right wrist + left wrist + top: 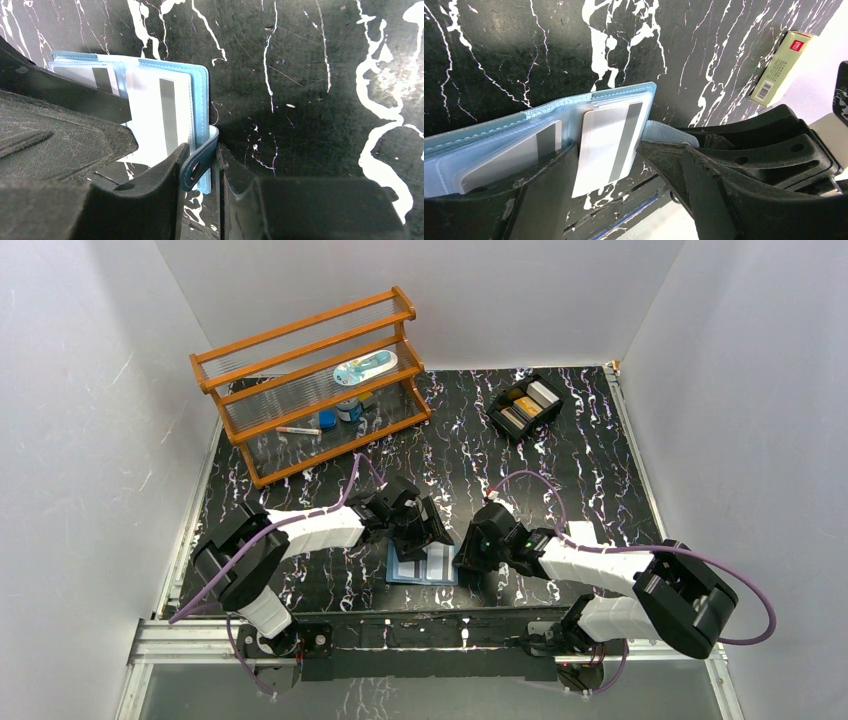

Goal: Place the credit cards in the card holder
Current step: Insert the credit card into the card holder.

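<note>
The blue card holder [400, 573] lies open near the table's front edge, between the two arms. A pale credit card [604, 135] with a dark stripe lies inside its right slot. My left gripper [606, 152] spans this card, its fingertips on either side of it. Another card [519, 155] sits in the left slot. My right gripper [202, 157] is shut on the holder's snap tab [197, 165] at the right edge of the holder [200, 90]. From above, the left gripper [425, 538] covers the holder and the right gripper [468, 558] sits at its right side.
A black tray [500, 418] at the back right holds an orange-gold card and pale ones. A wooden rack [310, 380] with small items stands at the back left. A small pale box [780, 67] lies right of the holder. White walls enclose the table.
</note>
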`<state>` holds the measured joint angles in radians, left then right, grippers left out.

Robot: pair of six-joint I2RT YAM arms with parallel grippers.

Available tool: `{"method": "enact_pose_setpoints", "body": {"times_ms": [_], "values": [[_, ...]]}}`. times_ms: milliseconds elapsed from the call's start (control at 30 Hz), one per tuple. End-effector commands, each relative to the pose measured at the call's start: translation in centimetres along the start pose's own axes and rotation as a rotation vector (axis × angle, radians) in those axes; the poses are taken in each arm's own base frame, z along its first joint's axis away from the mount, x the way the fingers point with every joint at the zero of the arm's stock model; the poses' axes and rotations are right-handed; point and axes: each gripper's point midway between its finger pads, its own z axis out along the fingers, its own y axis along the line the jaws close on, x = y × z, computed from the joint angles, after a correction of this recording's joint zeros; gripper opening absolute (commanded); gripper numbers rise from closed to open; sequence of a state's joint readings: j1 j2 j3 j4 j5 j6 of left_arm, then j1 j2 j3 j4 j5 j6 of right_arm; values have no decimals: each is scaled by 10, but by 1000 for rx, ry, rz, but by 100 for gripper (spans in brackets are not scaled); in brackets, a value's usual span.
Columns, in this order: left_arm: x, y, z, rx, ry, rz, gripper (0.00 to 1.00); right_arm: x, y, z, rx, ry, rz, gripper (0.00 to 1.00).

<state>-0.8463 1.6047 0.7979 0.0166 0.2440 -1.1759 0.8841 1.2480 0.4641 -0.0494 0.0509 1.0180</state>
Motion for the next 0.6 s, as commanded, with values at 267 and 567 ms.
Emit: {"method": "enact_pose_setpoints", "body": {"times_ms": [267, 567], "values": [[-14, -18, -34, -21, -33, 74, 76, -27, 19, -22, 11, -96, -26, 36], [-32, 5, -70, -58, -83, 80, 79, -37, 40, -38, -27, -115, -47, 35]]}}
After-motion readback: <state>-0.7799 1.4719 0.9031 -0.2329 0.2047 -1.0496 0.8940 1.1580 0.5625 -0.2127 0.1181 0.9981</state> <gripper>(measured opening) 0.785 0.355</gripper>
